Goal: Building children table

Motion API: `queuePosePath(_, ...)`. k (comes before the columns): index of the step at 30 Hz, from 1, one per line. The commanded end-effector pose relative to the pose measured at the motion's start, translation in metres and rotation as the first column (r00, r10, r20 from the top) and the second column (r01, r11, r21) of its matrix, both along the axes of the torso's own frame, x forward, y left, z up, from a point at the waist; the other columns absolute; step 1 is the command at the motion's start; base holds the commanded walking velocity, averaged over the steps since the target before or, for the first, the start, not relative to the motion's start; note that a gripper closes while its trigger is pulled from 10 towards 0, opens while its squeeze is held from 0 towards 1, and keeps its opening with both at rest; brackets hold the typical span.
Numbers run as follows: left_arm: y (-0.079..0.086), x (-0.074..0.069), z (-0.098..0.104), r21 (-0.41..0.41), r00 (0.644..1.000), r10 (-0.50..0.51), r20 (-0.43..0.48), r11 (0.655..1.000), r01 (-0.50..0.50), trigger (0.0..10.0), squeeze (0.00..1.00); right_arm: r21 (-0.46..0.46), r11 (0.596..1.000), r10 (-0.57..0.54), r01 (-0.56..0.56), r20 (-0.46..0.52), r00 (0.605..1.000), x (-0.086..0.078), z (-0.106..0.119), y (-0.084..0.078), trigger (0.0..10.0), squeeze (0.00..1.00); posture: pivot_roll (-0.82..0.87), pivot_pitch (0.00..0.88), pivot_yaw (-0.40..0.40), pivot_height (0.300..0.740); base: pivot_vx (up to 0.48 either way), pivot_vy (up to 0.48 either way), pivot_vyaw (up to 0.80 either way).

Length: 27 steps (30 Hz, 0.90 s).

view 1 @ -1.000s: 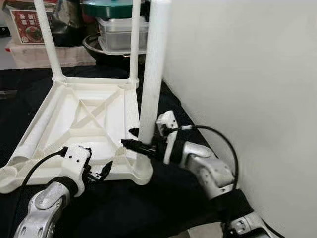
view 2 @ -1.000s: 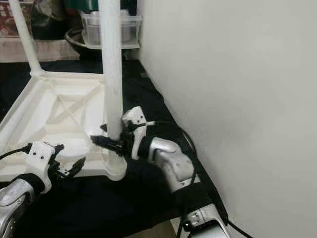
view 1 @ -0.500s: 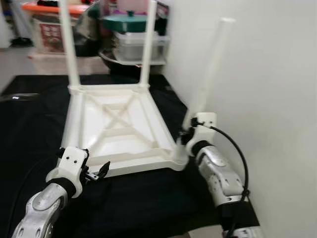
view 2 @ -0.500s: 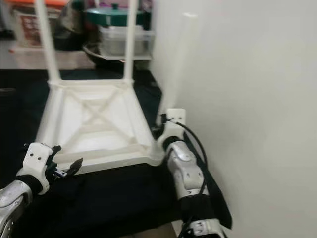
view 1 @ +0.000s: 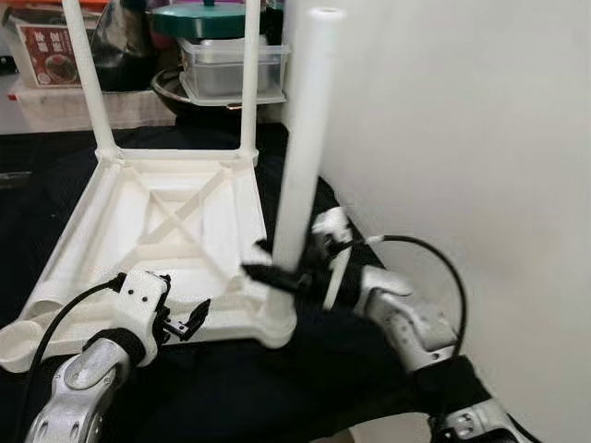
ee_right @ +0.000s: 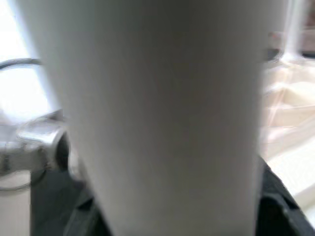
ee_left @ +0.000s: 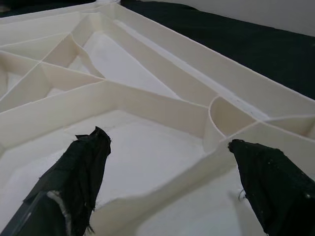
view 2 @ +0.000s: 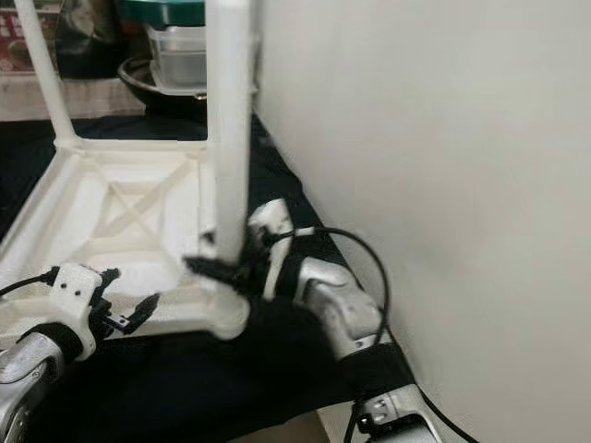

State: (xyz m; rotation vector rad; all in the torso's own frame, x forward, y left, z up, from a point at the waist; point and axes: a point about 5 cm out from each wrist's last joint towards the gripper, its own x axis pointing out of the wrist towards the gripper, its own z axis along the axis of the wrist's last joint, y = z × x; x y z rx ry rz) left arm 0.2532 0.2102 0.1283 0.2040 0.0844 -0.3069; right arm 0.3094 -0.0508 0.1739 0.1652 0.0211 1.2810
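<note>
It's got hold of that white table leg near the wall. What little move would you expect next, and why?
Probably a small twist or push down to seat the leg firmly in its corner socket. The right gripper is shut on it low down, the leg stands nearly upright on the upturned table top, and the near left corner socket is empty. The left gripper hovers open over the frame.

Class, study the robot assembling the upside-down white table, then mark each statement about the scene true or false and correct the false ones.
1. The right gripper has its jaws closed around the nearest leg. True.
2. The tabletop lies upside down on a black cloth. True.
3. The left gripper holds a leg. False: its jaws are open beside the tabletop's near edge.
4. All four legs stand fitted. False: the near left corner socket is empty.
5. A wall stands on the robot's left. False: on its right.
</note>
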Motion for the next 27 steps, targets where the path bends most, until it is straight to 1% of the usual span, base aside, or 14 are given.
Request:
queuePosePath(1,-0.001,-0.002,0.000,-0.012,1.000,0.007,0.004,1.000,-0.007,10.0,0.00,-0.036,0.994,-0.104,0.102,-0.073,0.992,0.010,-0.015,0.001,0.0,0.00,0.21,0.000,-0.149,0.740,0.000,0.000,0.00)
queuePosePath(4,-0.001,-0.004,-0.002,-0.014,1.000,0.008,-0.001,1.000,-0.008,10.0,0.00,-0.169,0.925,-0.359,0.341,-0.093,0.928,0.028,-0.033,-0.006,0.0,0.00,0.20,0.000,-0.143,0.740,0.000,0.000,0.00)
queuePosePath(7,-0.003,-0.005,-0.003,-0.013,1.000,-0.003,-0.006,1.000,0.003,10.0,0.00,-0.247,0.753,-0.646,0.610,-0.103,0.756,0.045,-0.044,-0.027,0.0,0.00,0.20,0.000,-0.135,0.740,0.000,0.000,0.00)
queuePosePath(8,-0.002,-0.003,-0.001,-0.010,1.000,-0.010,-0.006,1.000,0.009,10.0,0.00,-0.312,0.417,-0.907,0.854,-0.087,0.411,0.051,-0.055,-0.071,0.0,0.00,0.19,0.000,-0.119,0.740,0.000,0.000,0.00)
queuePosePath(11,-0.002,-0.001,0.001,-0.009,1.000,-0.012,-0.003,1.000,0.012,10.0,0.00,-0.325,0.283,-0.959,0.903,-0.069,0.275,0.048,-0.058,-0.089,0.0,0.00,0.19,0.000,-0.119,0.740,0.000,0.000,0.00)
queuePosePath(14,0.000,0.000,0.000,0.000,1.000,-0.019,-0.006,1.000,0.019,10.0,0.00,-0.291,0.360,-0.933,0.887,-0.098,0.347,0.039,-0.056,-0.079,0.0,0.00,0.17,0.000,-0.093,0.740,0.000,0.000,0.00)
queuePosePath(15,0.001,0.000,0.000,0.002,1.000,-0.020,-0.009,1.000,0.020,10.0,0.00,-0.272,0.416,-0.909,0.868,-0.100,0.404,0.036,-0.054,-0.070,7.9,0.00,0.17,0.000,-0.089,0.740,0.000,0.000,0.00)
queuePosePath(17,-0.001,0.001,0.000,0.003,0.999,-0.032,-0.010,0.999,0.032,10.0,0.00,-0.207,0.527,-0.850,0.824,-0.133,0.510,0.031,-0.047,-0.057,10.0,0.00,0.16,0.000,-0.081,0.740,0.000,0.000,0.00)
queuePosePath(18,-0.004,0.002,0.001,0.003,0.999,-0.048,-0.010,0.999,0.048,10.0,0.00,-0.118,0.650,-0.759,0.750,-0.143,0.635,0.027,-0.038,-0.043,10.0,1.00,0.16,0.000,-0.081,0.740,0.000,0.000,0.00)
queuePosePath(22,-0.004,0.002,0.004,0.006,0.999,-0.052,-0.006,0.999,0.052,10.0,0.00,-0.060,0.767,-0.637,0.639,-0.184,0.748,0.026,-0.027,-0.029,10.0,1.00,0.17,0.000,-0.080,0.740,0.000,0.000,0.00)
queuePosePath(23,-0.002,0.002,0.004,0.007,0.999,-0.047,-0.004,0.999,0.047,10.0,0.00,-0.034,0.797,-0.601,0.603,-0.150,0.785,0.027,-0.020,-0.027,10.0,0.00,0.17,0.000,-0.082,0.740,0.000,0.000,0.00)
queuePosePath(24,-0.002,0.002,0.004,0.007,0.999,-0.047,-0.004,0.999,0.047,10.0,0.00,-0.034,0.797,-0.601,0.603,-0.150,0.785,0.027,-0.020,-0.027,10.0,0.00,0.17,0.000,-0.082,0.740,0.000,0.000,0.00)
queuePosePath(25,0.000,0.003,0.004,0.013,0.999,-0.040,-0.003,0.999,0.040,10.0,0.00,0.069,0.930,-0.358,0.362,-0.066,0.931,0.016,0.002,-0.019,10.0,0.00,0.18,0.000,-0.088,0.740,0.000,0.000,0.00)
queuePosePath(27,0.000,0.003,0.004,0.013,0.999,-0.040,-0.003,0.999,0.040,10.0,0.00,0.069,0.930,-0.358,0.362,-0.066,0.931,0.016,0.002,-0.019,10.0,0.00,0.18,0.000,-0.088,0.740,0.000,0.000,0.00)
